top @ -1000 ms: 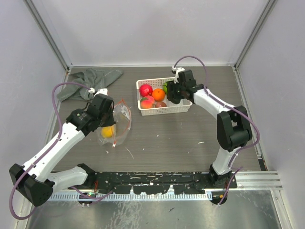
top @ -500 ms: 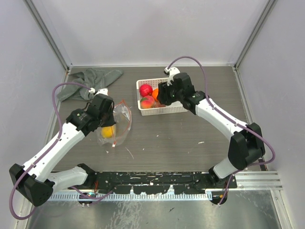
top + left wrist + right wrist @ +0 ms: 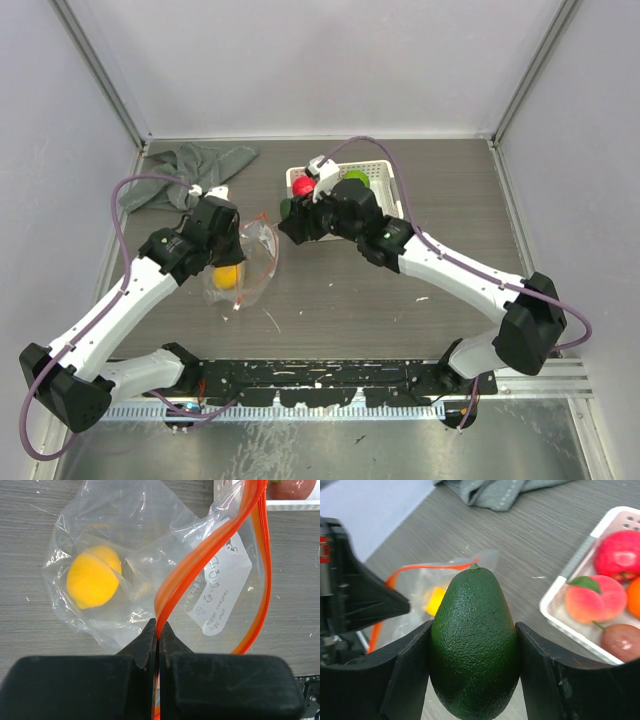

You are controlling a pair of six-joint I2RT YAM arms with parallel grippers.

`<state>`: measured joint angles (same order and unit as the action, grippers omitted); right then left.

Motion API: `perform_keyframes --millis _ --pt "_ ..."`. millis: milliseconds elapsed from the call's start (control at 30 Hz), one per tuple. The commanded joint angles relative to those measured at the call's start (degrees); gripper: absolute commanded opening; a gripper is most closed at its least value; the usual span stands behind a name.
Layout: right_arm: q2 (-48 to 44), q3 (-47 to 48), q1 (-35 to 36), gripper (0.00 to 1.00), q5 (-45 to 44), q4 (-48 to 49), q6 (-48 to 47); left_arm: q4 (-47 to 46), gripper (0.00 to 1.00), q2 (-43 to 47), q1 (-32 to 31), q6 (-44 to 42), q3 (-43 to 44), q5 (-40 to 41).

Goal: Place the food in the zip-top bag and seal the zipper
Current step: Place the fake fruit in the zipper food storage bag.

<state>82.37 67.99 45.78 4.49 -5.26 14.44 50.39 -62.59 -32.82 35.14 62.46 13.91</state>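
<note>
Swinging away from the white basket (image 3: 390, 180), the right arm has carried its load leftward across the table (image 3: 400, 290) and now hangs just beside the bag's mouth; the left arm has not shifted.

Nearest the front edge, on the left half of the table, lies the zip-top bag (image 3: 125, 565): thin, clear, crumpled plastic with a white handwritten label (image 3: 217, 595). Its zipper (image 3: 200, 555) is a narrow orange-red strip, and the two sides stand apart in a long loop, so the mouth is open. The left gripper (image 3: 158, 635) is clamped tight on one side of that strip, jaws pressed together with the plastic between them. Inside the bag, towards its closed end, rests a yellow fruit (image 3: 92, 580), smooth and round.

Slightly farther back, near the table's middle, the right gripper (image 3: 474, 630) grasps a green fruit (image 3: 472, 670) by its sides. It is dark green, pebbly-skinned and egg-shaped, held with its narrow stem end pointing at the bag's mouth.

Beyond it, the basket holds a red fruit (image 3: 620, 555), a peach one (image 3: 595, 597) with a green leaf, a dark brown one (image 3: 620, 640) and the edge of an orange one (image 3: 635, 597).

At the far left corner lies a crumpled grey cloth (image 3: 195, 165).
</note>
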Motion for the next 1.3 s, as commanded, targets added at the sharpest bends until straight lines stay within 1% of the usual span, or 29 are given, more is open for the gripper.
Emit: perform_keyframes --millis 0,300,500,700,933,1133,1267 --pt "-3.58 -3.03 2.91 0.34 -1.19 13.42 6.44 -2.47 0.00 1.17 0.30 0.75 1.90 -2.28" --pt "-4.48 -8.43 5.49 0.33 -0.73 25.87 14.59 -2.90 0.00 2.23 0.30 2.53 1.23 -4.84" --pt "-3.38 -12.37 5.96 0.33 -0.61 33.71 18.97 -5.27 0.00 2.50 0.31 3.63 1.14 -6.70" --pt "-0.28 -12.83 6.25 0.33 -0.19 36.10 20.89 -6.16 0.00 2.56 0.30 4.45 0.70 -8.20" --pt "3.93 -12.62 6.34 0.33 0.68 36.76 24.28 -6.95 0.00 3.16 0.30 5.18 -0.09 -8.96" --pt "6.37 -11.82 6.29 0.34 -1.35 33.94 23.27 -7.32 0.00 4.11 0.30 5.44 -0.66 -8.51" --pt "7.31 -11.90 6.33 0.37 -1.68 32.72 22.75 -7.52 0.00 4.34 0.30 5.43 -1.06 -8.37"
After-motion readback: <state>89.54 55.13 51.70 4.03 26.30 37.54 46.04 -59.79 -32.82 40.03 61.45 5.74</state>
